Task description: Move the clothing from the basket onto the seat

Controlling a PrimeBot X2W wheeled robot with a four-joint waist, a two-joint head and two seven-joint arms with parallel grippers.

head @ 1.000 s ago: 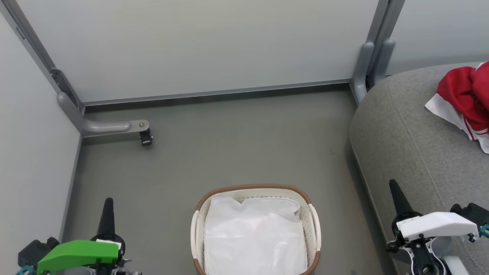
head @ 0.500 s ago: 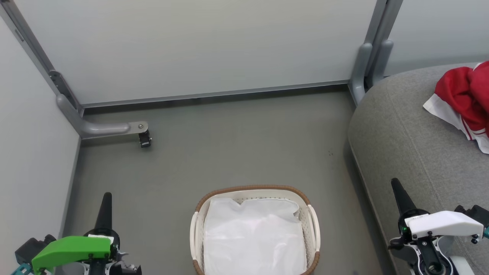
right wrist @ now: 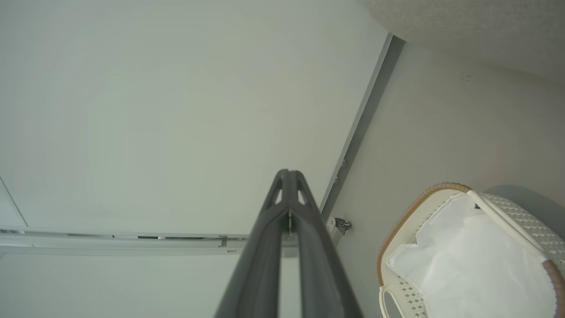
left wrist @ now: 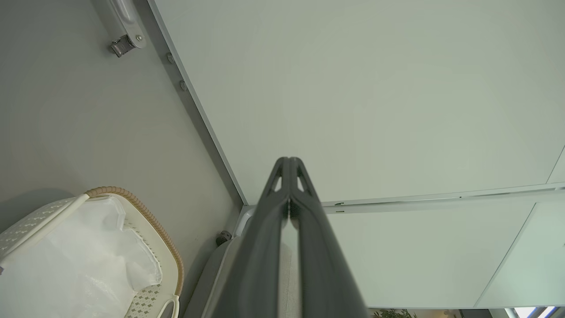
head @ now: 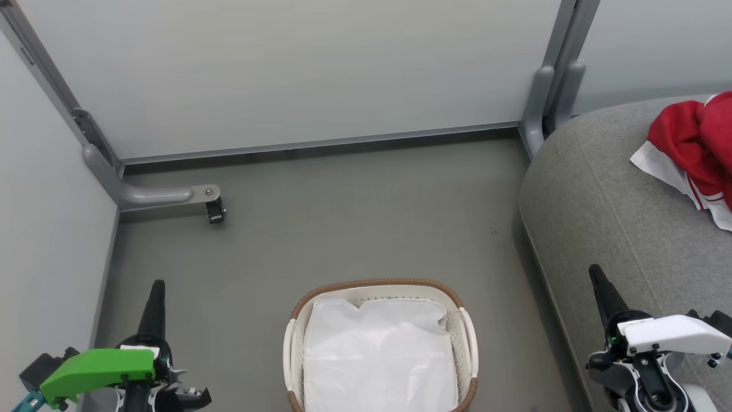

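Observation:
The red clothing [head: 695,143] with white bands lies bunched on the grey seat [head: 617,206] at the far right. On the floor at bottom centre stands the cream basket [head: 377,284] with its brown rim, holding a white liner sheet [head: 380,355]. The basket [left wrist: 145,216] is at the lower left of the left wrist view, and the basket [right wrist: 415,207] at the lower right of the right wrist view. My left gripper [head: 158,284] is shut and holds nothing, left of the basket. My right gripper [head: 595,269] is shut and holds nothing, over the seat's front edge.
Pale partition walls [head: 297,68] enclose the grey floor [head: 354,217] at the back and left. A grey metal foot with a small castor [head: 215,210] juts out at the left; a grey post [head: 540,109] stands by the seat's corner.
The whole head view has shifted slightly, so the camera moved. The right gripper and the left sit a little higher in it. Both stay shut; clothing and basket are unmoved.

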